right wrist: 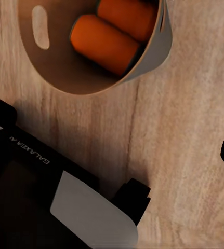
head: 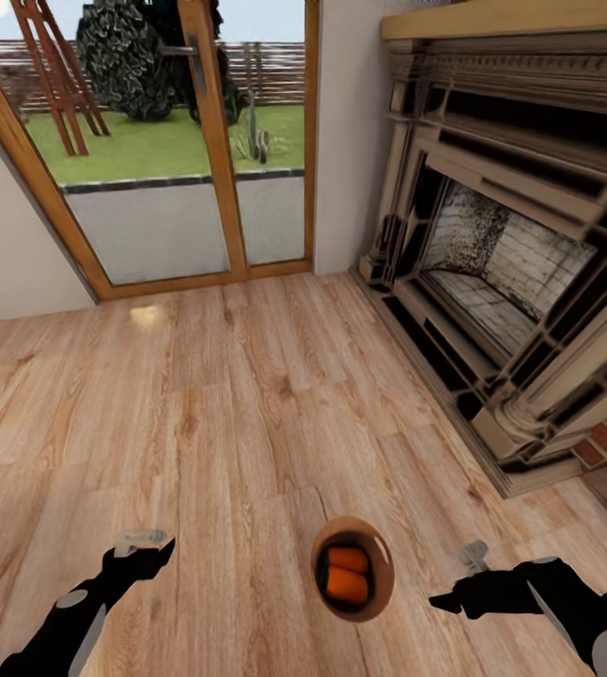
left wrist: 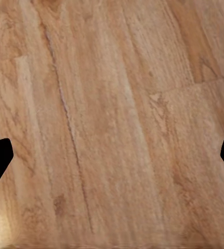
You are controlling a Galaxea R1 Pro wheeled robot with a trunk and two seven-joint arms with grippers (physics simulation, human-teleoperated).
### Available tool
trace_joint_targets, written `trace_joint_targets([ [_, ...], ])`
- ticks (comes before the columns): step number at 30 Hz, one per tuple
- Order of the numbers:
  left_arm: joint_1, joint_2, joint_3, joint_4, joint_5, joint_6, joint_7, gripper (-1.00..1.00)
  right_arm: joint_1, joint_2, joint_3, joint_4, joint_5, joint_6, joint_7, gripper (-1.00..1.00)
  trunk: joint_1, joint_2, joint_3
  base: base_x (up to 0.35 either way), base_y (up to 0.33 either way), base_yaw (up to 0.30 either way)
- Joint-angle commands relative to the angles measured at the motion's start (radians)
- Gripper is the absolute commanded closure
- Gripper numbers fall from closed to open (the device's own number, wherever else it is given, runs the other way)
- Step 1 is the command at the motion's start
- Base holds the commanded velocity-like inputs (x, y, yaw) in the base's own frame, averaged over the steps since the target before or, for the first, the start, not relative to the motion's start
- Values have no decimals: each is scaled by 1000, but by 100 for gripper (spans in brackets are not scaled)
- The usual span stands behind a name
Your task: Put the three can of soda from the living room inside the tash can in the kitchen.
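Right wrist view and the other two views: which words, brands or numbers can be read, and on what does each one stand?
"GALAXEA" followed by one more, unclear character: pale letters on a black part of the robot's body, right wrist view.
The two orange soda cans lying in the trash can: no print can be read.
Wood floor, fireplace, glazed doors: no text.

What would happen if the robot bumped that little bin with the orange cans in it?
The bin is narrow and tapered, so it might tip. The two orange cans lying inside are round and would probably roll out.
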Motion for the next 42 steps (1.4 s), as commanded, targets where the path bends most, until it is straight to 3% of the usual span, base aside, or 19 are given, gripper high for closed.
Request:
trace_joint_targets([
  [1, 0, 0, -7, 15, 0, -1, 0, -100, 7, -1, 0, 0, 0, -15, 0, -100, -4, 7, 3, 0, 0, 0],
  [6, 0, 0, -14, 45, 2, -4, 1, -100, 23, -2, -4, 0, -1, -44, -1, -100, -23, 42, 19, 0, 0, 0],
  [8, 0, 1, -15, 92, 6, -9, 2, -100, 38, -19, -10, -1, -6, -56, -2, -100, -31, 56, 25, 0, 0, 0],
  [12, 1, 6, -13, 120, 10, -13, 2, -100, 44, -29, -11, 2, -9, -66, -3, -100, -46, 84, 38, 0, 0, 0],
  [14, 1, 7, -12, 123, 8, -14, 3, -100, 45, -29, -11, 4, -9, -89, -4, -100, -54, 98, 44, 0, 0, 0],
  [15, 1, 7, -12, 159, 10, -20, 6, -100, 64, -28, -11, 8, -10, -156, -7, -100, -58, 105, 47, 0, 0, 0],
  [18, 1, 7, -12, 187, 10, -25, 8, -100, 77, -28, -11, 12, -11, -177, -39, -100, -69, 126, 57, 0, 0, 0],
  [26, 1, 9, -11, 227, 5, -49, 12, -100, 93, -28, -11, 25, -14, -190, -90, -100, -100, 182, 82, 0, 0, 0],
  [36, 2, 15, -8, 396, 12, -110, 13, -100, 138, -29, -33, 32, -14, -197, -98, -100, -138, 252, 113, 0, 0, 0],
  [42, 3, 44, -8, 489, 12, -170, 32, -100, 163, -29, -59, 117, -15, -227, -133, -100, -161, 294, 132, 0, 0, 0],
])
